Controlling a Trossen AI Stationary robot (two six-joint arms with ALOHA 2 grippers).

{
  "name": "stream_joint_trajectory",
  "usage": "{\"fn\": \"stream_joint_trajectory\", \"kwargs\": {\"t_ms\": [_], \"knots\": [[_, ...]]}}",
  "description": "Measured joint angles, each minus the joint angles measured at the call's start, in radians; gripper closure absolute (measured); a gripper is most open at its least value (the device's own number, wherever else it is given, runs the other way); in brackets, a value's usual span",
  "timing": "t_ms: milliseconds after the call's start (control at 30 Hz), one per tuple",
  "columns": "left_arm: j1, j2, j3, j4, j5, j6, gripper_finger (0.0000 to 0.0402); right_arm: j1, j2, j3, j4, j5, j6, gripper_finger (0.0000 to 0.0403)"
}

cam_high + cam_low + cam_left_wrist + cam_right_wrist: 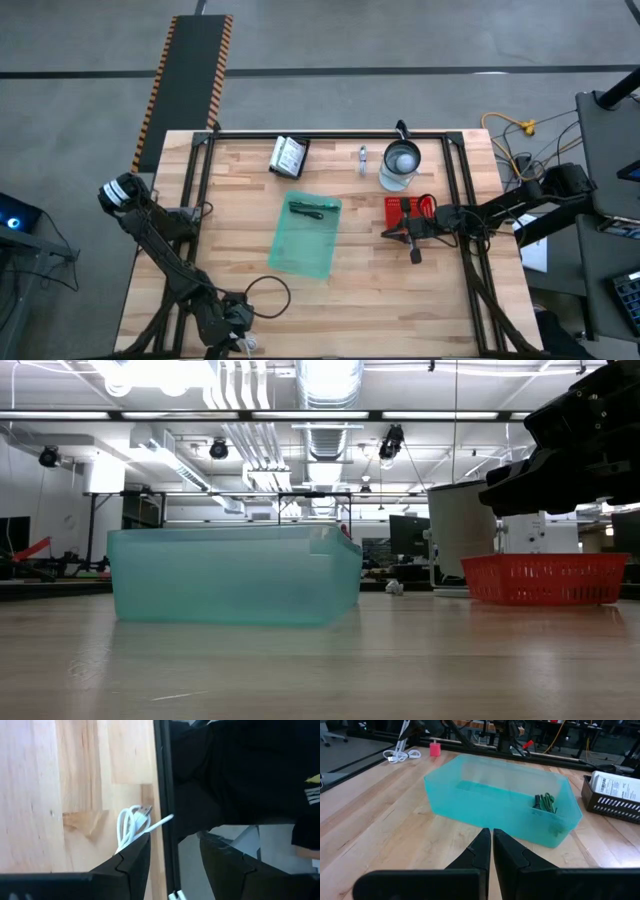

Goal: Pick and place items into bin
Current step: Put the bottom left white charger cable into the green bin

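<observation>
Teal bin (pixel 505 802) mid-table: one green tangle (pixel 545 802) inside, maybe more. My left gripper (pixel 172 857), jaws parted and empty, hovers by the white coiled cable (pixel 131 822) at the near edge. Right gripper (pixel 491 847) clenched, empty. Pink bit (pixel 435 748) remains out.

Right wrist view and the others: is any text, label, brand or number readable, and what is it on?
None can be read.
White packet in the black tray: barcode and dark print, too small to read.
Dark clothing beyond the table edge: pale lettering, blurred.
</observation>
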Motion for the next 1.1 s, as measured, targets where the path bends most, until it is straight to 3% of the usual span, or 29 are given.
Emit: {"fn": "stream_joint_trajectory", "kwargs": {"t_ms": [333,567,1100], "knots": [[-0.014,0.07,-0.002,-0.005,-0.001,-0.002,0.0247,0.0,0.0,0.0,0.002,0.002,0.0,0.0394],[-0.014,0.075,-0.002,-0.12,-0.023,-0.062,0.0247,0.0,0.0,0.0,0.022,0.002,0.0,0.0394],[-0.015,0.114,-0.002,-0.1,-0.008,-0.08,0.0247,0.0,0.0,0.0,0.024,0.0,-0.019,0.0394]]}}
